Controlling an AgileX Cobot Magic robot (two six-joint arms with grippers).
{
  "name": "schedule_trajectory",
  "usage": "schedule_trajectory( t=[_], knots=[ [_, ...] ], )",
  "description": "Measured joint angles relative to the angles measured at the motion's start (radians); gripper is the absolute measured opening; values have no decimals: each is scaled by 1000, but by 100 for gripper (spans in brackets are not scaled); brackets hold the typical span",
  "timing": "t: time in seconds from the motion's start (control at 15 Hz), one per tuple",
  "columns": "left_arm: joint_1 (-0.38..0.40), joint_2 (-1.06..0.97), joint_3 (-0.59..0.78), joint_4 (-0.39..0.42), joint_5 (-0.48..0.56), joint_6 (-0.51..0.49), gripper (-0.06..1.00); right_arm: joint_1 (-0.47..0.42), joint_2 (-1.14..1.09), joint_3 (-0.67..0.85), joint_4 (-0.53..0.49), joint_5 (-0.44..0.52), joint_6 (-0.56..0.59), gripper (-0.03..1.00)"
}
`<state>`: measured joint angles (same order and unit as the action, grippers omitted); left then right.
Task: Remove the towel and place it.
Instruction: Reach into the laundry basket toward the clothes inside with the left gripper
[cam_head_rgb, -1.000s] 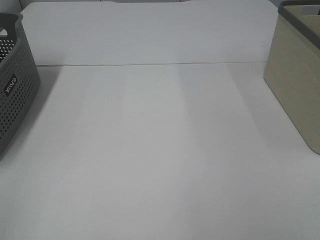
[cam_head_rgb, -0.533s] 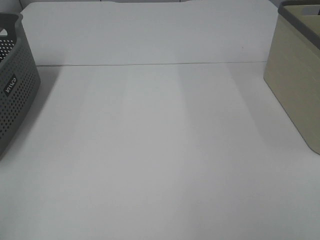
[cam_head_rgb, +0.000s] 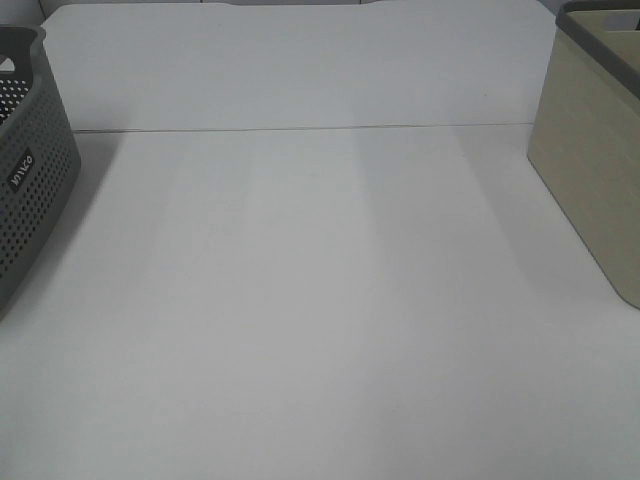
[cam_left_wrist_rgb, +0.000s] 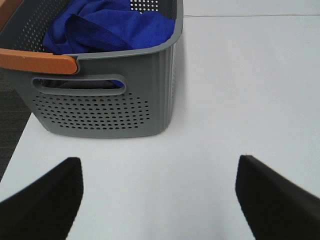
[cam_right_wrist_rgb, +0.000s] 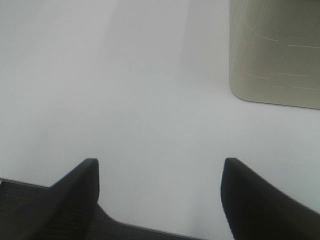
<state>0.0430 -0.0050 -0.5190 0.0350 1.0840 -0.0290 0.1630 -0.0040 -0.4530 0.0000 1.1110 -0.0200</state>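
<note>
- left fingers (cam_left_wrist_rgb: 45, 200): black, spread wide, nothing between them, over the smooth white bench (cam_left_wrist_rgb: 225, 90).
- towel (cam_left_wrist_rgb: 107, 27): blue, plush, crumpled, lying inside the grey basket (cam_left_wrist_rgb: 100, 110) just ahead of those fingers.
- basket: plastic, perforated walls, rounded corners, a slot grip, an orange handle (cam_left_wrist_rgb: 37, 62) on its rim.
- right fingers (cam_right_wrist_rgb: 65, 200): also wide and empty; a beige bin (cam_right_wrist_rgb: 275, 50) with faint grooves and a rounded corner stands ahead, to their outer side.
- open bench lies between basket and bin.
</note>
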Motion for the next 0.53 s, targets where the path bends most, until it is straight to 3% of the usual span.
schedule_trajectory(
  t=[0.2,0.53],
  knots=[
    [0,0,0,7,0,0,89,0,0,0,0,0,0,69],
    [0,0,0,7,0,0,90,0,0,0,0,0,0,69]
  ],
)
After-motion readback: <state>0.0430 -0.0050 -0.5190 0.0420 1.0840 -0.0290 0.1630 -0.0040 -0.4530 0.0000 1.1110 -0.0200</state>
